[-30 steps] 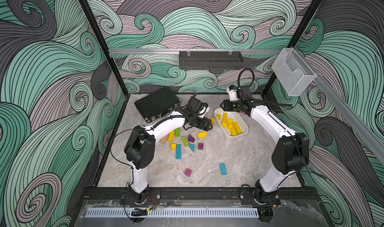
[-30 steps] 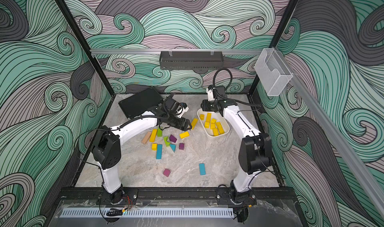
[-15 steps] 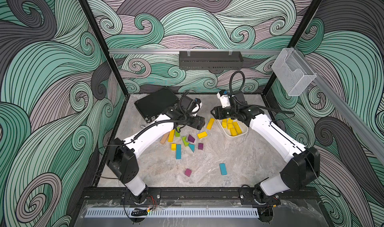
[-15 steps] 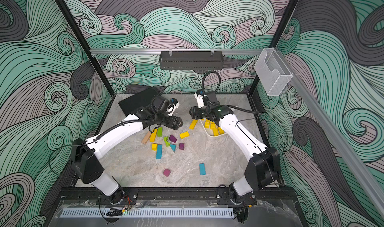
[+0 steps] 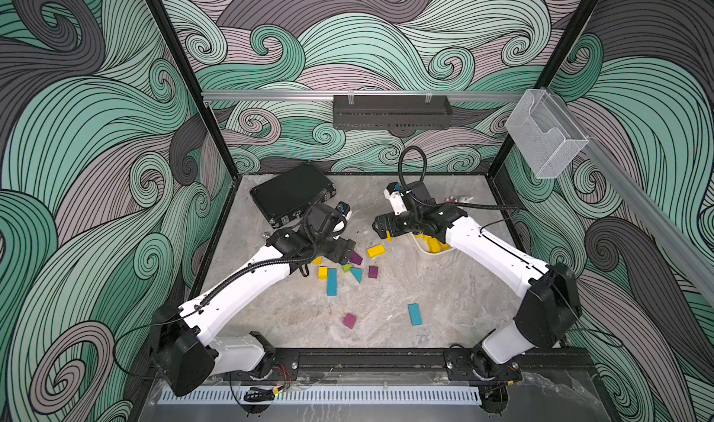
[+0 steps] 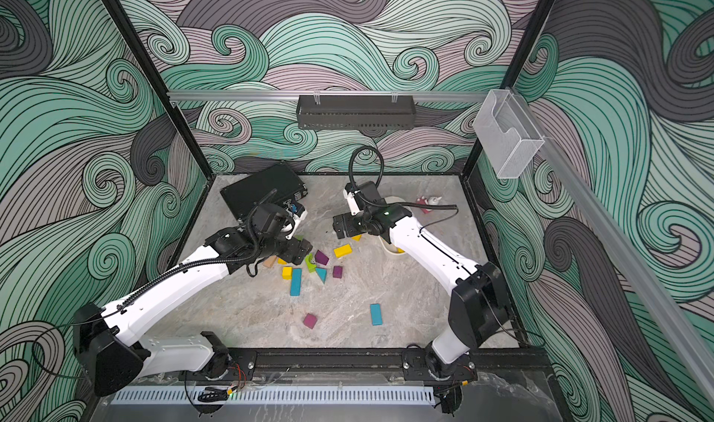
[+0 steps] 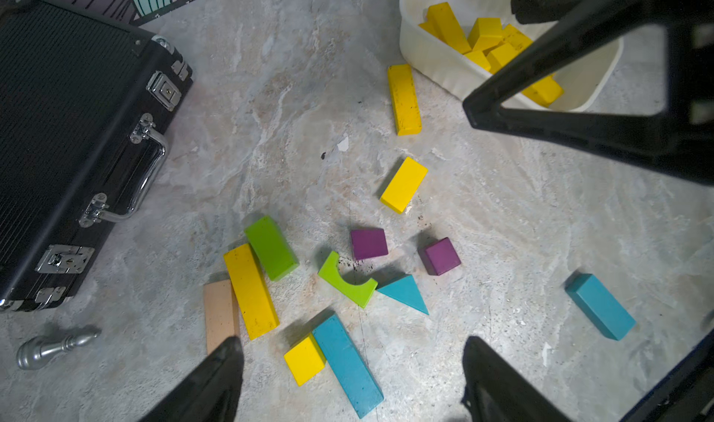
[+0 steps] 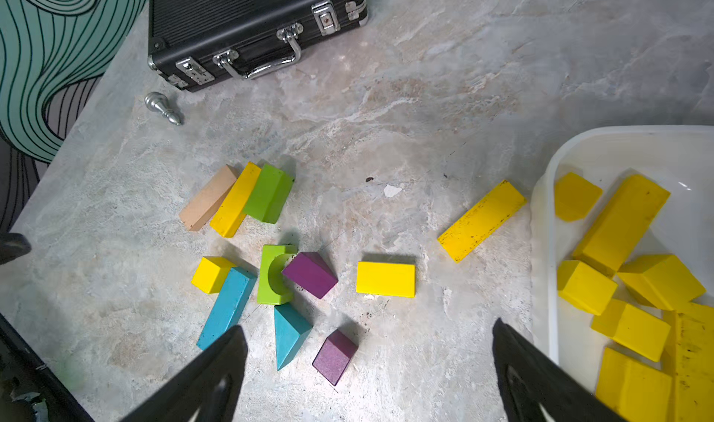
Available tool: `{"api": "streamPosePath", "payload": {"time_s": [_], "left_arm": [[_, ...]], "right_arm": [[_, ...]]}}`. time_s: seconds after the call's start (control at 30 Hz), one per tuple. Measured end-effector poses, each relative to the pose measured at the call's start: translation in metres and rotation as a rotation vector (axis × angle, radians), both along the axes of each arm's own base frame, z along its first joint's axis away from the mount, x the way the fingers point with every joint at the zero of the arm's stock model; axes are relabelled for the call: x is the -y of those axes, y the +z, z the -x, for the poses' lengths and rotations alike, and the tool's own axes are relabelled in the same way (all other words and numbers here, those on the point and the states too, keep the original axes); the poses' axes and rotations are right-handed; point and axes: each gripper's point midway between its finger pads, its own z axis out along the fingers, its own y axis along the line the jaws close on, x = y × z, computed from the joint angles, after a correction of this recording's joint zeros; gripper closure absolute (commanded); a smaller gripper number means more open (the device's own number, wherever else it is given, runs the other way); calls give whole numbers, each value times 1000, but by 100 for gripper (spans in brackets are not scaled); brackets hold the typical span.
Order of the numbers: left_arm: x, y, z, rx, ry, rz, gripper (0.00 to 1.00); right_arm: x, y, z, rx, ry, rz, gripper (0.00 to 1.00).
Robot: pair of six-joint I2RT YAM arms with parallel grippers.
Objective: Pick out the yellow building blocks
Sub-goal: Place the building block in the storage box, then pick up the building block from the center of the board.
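Four yellow building blocks lie loose on the table: a long bar (image 7: 404,99) (image 8: 482,221) beside the white tub (image 7: 432,61) (image 8: 541,215), a short bar (image 5: 376,251) (image 6: 342,251) (image 7: 403,184) (image 8: 385,279), a bar (image 7: 251,290) (image 8: 235,199) between the tan and green blocks, and a cube (image 5: 322,272) (image 6: 287,272) (image 7: 305,358) (image 8: 210,274). Several more yellow blocks (image 7: 483,33) (image 8: 622,223) fill the tub. My left gripper (image 5: 347,252) (image 7: 349,346) hangs open above the mixed pile. My right gripper (image 5: 380,227) (image 8: 367,327) is open beside the tub. Neither holds anything.
A black case (image 5: 289,196) (image 7: 69,130) lies at the back left with a silver chess piece (image 7: 50,348) (image 8: 162,107) near it. Tan (image 7: 220,312), green (image 7: 270,246), purple (image 7: 369,243) and teal (image 7: 347,366) blocks mix with the yellow ones. Two stray blocks (image 5: 414,314) lie nearer the front.
The right arm has swung left from above the tub and its jaws have opened wide. The left gripper has drawn back from beside the tub to over the pile, opening too.
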Motion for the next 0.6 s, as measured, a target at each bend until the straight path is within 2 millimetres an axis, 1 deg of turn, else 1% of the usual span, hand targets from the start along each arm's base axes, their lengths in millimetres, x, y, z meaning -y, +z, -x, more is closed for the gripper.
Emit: {"api": "streamPosePath", "payload": {"time_s": [0.13, 0.4, 0.6], "left_arm": [[-1, -1, -1, 5, 3, -9, 12], [-3, -1, -2, 6, 5, -14, 12], [-4, -10, -5, -15, 12, -30, 12]], "right_arm": [[-4, -21, 0, -39, 5, 34, 2], [-4, -53, -1, -95, 7, 103, 2], [-1, -78, 0, -139, 7, 171, 1]]}}
